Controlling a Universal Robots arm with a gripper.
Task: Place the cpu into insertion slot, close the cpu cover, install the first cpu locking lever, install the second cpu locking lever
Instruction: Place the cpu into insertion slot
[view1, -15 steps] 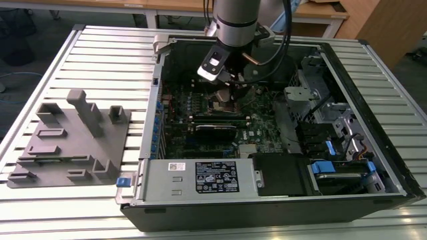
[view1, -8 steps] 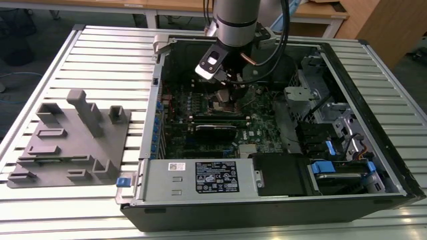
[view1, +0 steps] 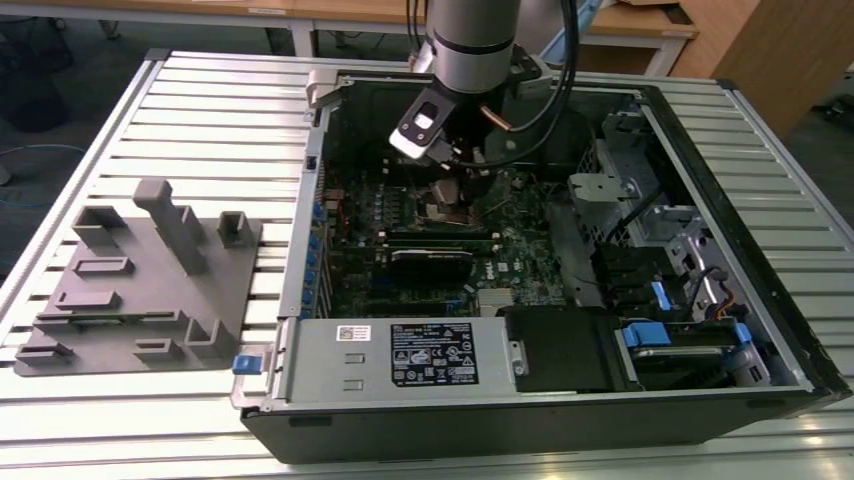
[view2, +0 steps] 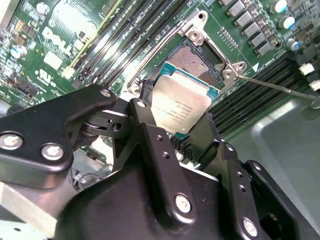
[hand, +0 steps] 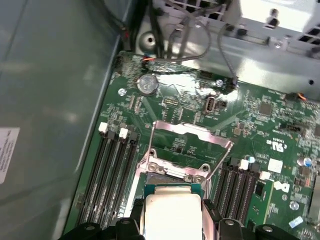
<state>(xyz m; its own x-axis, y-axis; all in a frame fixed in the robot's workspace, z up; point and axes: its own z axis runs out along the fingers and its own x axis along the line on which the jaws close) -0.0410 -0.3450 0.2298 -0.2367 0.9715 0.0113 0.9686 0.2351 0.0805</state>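
The cpu is clamped by two opposite edges between the black fingers of the gripper, with its silvery top facing the camera. It hangs over the near edge of the insertion slot. The pin field of the slot is bare, so I judge the chip is not yet seated. How high it hangs over the socket, I cannot tell.

In the first wrist view the cpu cover stands open behind the socket, and in the second wrist view a thin locking lever points away from it, unlatched.

In the exterior view the gripper hangs over the motherboard, at about 12 o'clock from the power supply. A grey parts fixture lies at 9 o'clock from the case.

The step in hand is therefore the first one, placing the chip. It calls for the chip to be square with the socket rim and to go down flat, because the pins look delicate.
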